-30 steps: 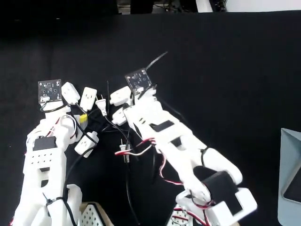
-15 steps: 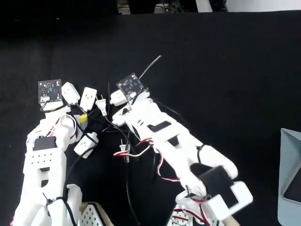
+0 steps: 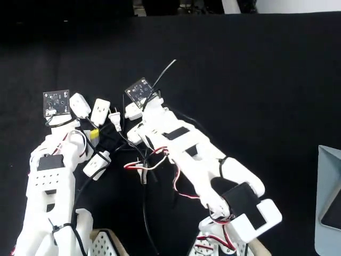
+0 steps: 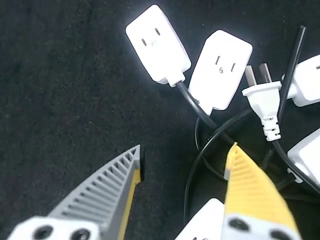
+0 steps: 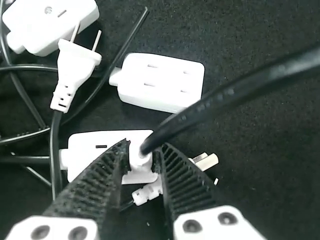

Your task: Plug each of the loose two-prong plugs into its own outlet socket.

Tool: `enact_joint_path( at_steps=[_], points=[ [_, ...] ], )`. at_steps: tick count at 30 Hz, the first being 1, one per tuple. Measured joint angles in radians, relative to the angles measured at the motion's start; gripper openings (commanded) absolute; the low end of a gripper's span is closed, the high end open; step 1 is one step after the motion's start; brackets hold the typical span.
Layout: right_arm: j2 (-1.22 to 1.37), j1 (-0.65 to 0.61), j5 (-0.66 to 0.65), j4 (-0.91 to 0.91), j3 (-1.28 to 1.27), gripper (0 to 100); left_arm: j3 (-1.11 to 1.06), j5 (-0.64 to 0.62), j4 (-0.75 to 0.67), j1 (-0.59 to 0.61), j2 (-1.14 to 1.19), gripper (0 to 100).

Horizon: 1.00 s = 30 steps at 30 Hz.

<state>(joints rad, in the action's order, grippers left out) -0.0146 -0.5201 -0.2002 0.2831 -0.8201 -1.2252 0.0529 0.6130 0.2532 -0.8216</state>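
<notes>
Right arm (image 3: 194,154) lies stretched diagonally over the cord tangle (image 3: 123,140); its wrist view has the right gripper (image 5: 141,150) clamped on a white two-prong plug (image 5: 140,162) at the cord end, prongs pointing down. Left gripper (image 4: 182,150), fingers apart, hangs over the black mat (image 4: 60,100), two outlet sockets (image 4: 157,45) and a loose plug (image 4: 262,97) beyond.
</notes>
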Motion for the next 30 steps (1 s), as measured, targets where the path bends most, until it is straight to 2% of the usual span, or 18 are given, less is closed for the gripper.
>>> enact_joint_path(
  at_steps=[15,27,30],
  points=[
    [-0.135,0.054,0.037,0.028,-0.008,1.1,0.0,0.0,0.0,0.0,0.0,27],
    [-0.124,0.249,0.038,-0.02,0.161,1.1,0.0,0.0,0.0,0.0,0.0,27],
    [-0.049,0.302,0.083,-0.02,0.261,1.1,0.0,0.0,0.0,0.0,0.0,27]
  ],
)
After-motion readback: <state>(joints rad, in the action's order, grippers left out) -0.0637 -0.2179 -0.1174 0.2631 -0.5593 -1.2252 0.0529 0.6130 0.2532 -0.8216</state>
